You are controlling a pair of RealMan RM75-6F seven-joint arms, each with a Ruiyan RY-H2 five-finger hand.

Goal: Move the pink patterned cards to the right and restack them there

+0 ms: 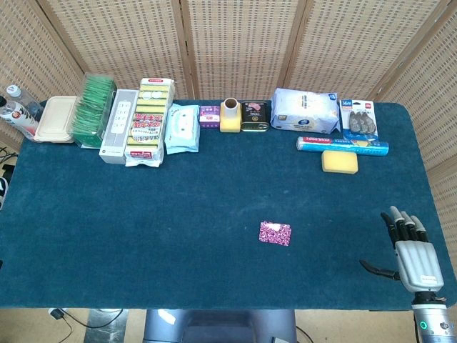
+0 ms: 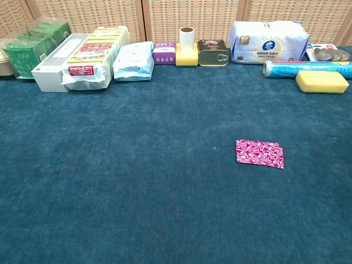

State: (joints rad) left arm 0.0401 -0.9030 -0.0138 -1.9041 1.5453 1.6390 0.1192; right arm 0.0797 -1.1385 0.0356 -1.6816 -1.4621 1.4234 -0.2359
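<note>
Head view: the pink patterned cards [image 1: 275, 233] lie as one flat stack on the dark blue worktop [image 1: 143, 236], a little right of its middle and toward the near edge, the stack turned slightly out of square. The right hand [image 1: 410, 249] hovers above the table at the near right corner, well apart from the cards, palm down with its fingers [image 1: 401, 223] spread and pointing away from the robot, the thumb stuck out to the left; it holds nothing. The left hand does not show. Along the far edge runs a row of goods: bottles [image 1: 16, 108] and a beige lidded box [image 1: 56, 118] at the left end, then green tea packets [image 1: 94, 108], a white power strip [image 1: 118, 126], a pack of yellow sponges [image 1: 149, 121], a pale blue wipes pack [image 1: 182, 128], a small purple box [image 1: 209, 115], a yellow holder with a cardboard tube [image 1: 230, 115], a dark tin [image 1: 255, 116], a white tissue pack [image 1: 305, 111], a blue roll [image 1: 342, 146], a loose yellow sponge [image 1: 339, 161] just in front of it, and a blister pack [image 1: 358, 118] behind. A woven screen [image 1: 243, 43] stands behind the worktop.

Chest view: the cards [image 2: 260, 153] sit right of centre on bare cloth, well clear of the back row. Neither hand appears here. The loose sponge [image 2: 322, 81] lies touching the blue roll [image 2: 305, 69] at the right, and the tin [image 2: 213, 53] stands just beside the yellow holder [image 2: 187, 49].
</note>
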